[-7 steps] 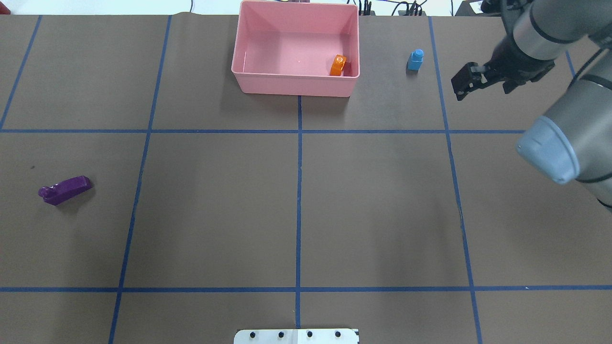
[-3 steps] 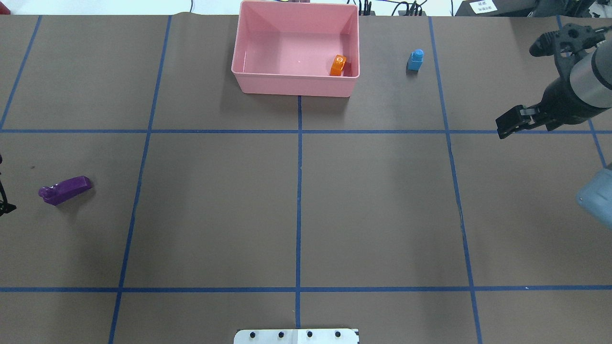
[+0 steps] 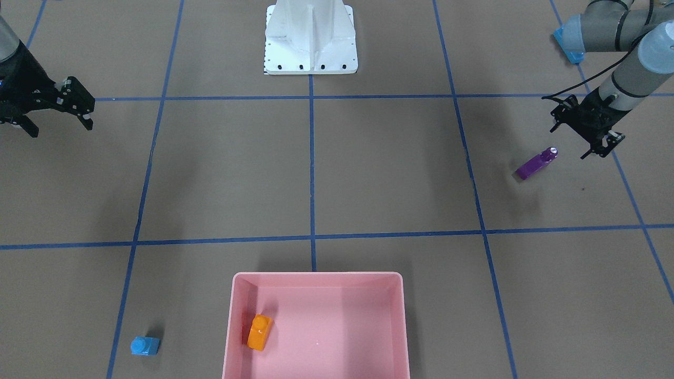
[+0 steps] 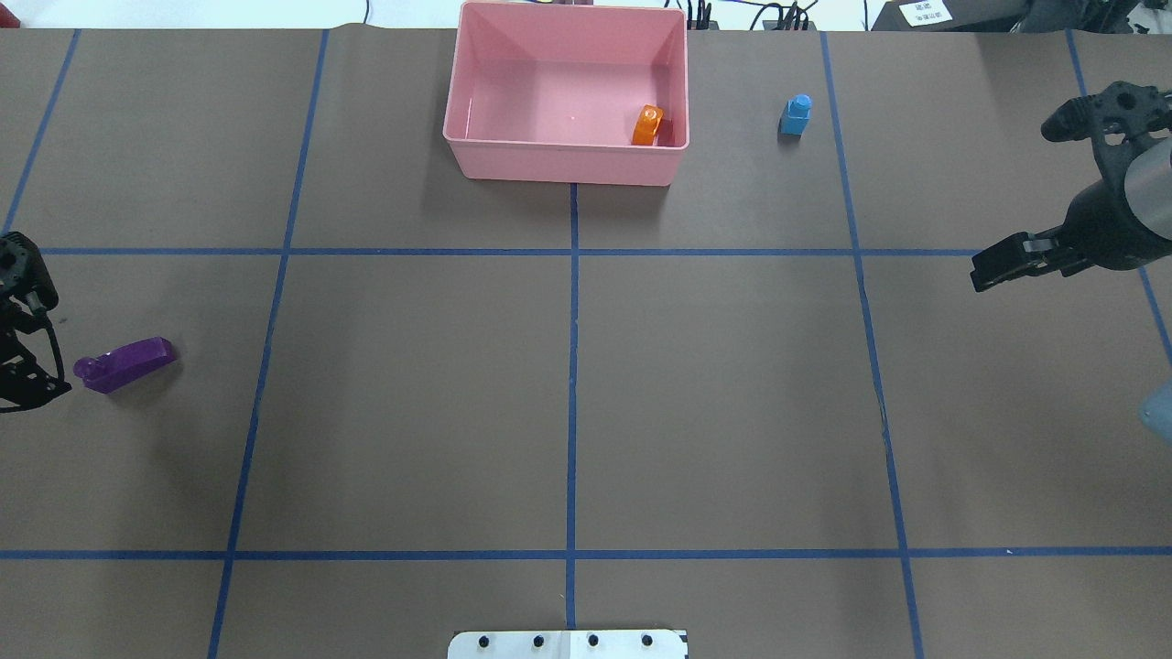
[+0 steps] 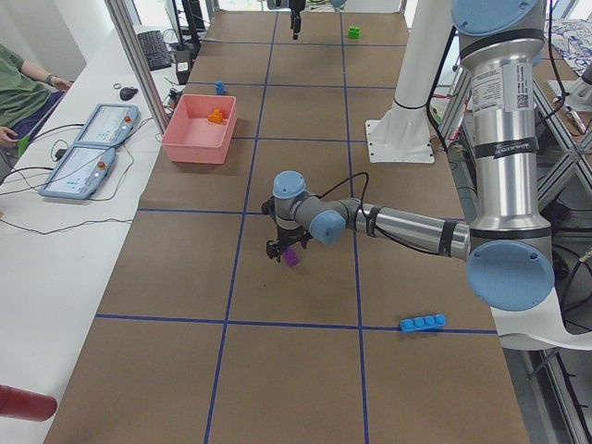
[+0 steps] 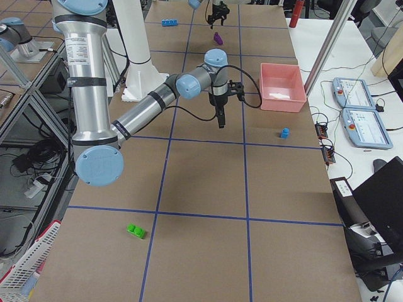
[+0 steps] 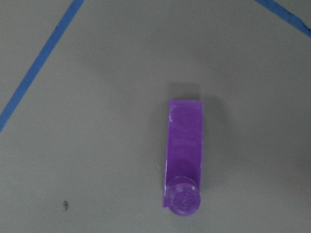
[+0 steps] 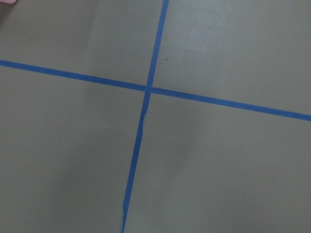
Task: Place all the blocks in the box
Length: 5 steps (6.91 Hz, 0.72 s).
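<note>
1 purple block lies lengthwise across table, stud toward parted left jaws (right jaws parted too).

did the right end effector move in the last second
Yes. The right end effector has pulled back from the small blue block, toward the robot and rightward, reaching the horizontal tape line.

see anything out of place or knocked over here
Nothing looks spilled or broken. Only the orange block is in the box; the purple block, small blue block, green block and long blue block lie scattered on the table, the last two far off near its ends.
</note>
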Each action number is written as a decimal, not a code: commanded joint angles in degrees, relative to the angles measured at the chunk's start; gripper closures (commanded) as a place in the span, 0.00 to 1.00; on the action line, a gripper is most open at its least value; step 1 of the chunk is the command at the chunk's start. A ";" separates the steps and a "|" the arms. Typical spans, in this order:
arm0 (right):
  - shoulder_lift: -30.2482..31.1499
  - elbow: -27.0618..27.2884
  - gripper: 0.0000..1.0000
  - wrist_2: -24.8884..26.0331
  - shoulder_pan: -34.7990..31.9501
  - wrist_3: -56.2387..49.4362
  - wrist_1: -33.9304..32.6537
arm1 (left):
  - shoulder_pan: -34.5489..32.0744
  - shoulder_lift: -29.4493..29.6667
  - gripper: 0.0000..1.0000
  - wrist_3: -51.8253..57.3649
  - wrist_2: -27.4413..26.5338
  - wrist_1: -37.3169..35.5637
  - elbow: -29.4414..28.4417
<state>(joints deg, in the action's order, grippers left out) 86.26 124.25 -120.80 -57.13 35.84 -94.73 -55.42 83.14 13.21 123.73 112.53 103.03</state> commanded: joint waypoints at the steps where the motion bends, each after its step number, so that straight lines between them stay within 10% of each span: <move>1: 0.22 -0.06 0.00 -0.05 0.09 0.02 0.33 | 1.88 2.98 0.01 0.06 -0.07 -0.03 -3.88; 4: 0.22 -0.06 0.00 -0.05 0.09 0.02 0.33 | 2.24 4.14 0.48 -0.11 -0.07 -0.12 -6.09; 5: 0.22 -0.06 0.00 -0.05 0.09 0.02 0.33 | 2.42 4.14 0.48 -0.20 -0.07 -0.12 -6.09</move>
<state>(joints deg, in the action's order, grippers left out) 86.48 124.20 -120.85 -57.04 35.86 -94.40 -53.17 87.22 13.11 123.66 112.44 97.16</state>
